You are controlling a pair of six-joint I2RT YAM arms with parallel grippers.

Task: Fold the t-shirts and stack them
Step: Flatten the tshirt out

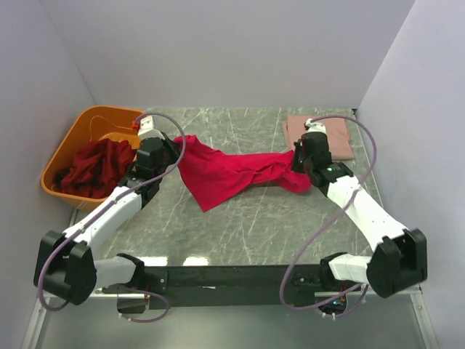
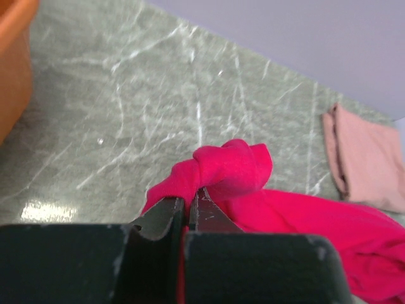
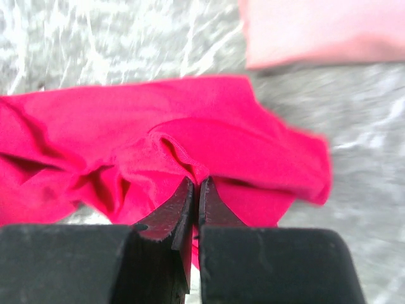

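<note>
A bright crimson-pink t-shirt [image 1: 236,177] hangs stretched between my two grippers over the middle of the table. My left gripper [image 1: 176,149] is shut on its left end, seen bunched at the fingertips in the left wrist view [image 2: 228,170]. My right gripper [image 1: 296,163] is shut on its right end, pinching a hemmed edge [image 3: 190,161]. A pale salmon-pink t-shirt [image 1: 320,135] lies folded at the back right; it also shows in the left wrist view [image 2: 367,158] and the right wrist view [image 3: 316,28]. Dark maroon-red t-shirts [image 1: 98,167] lie crumpled in the tub.
An orange plastic tub [image 1: 76,134] stands at the back left on the table, next to my left arm. The grey marbled table [image 1: 247,225] is walled by pale panels at the back and sides.
</note>
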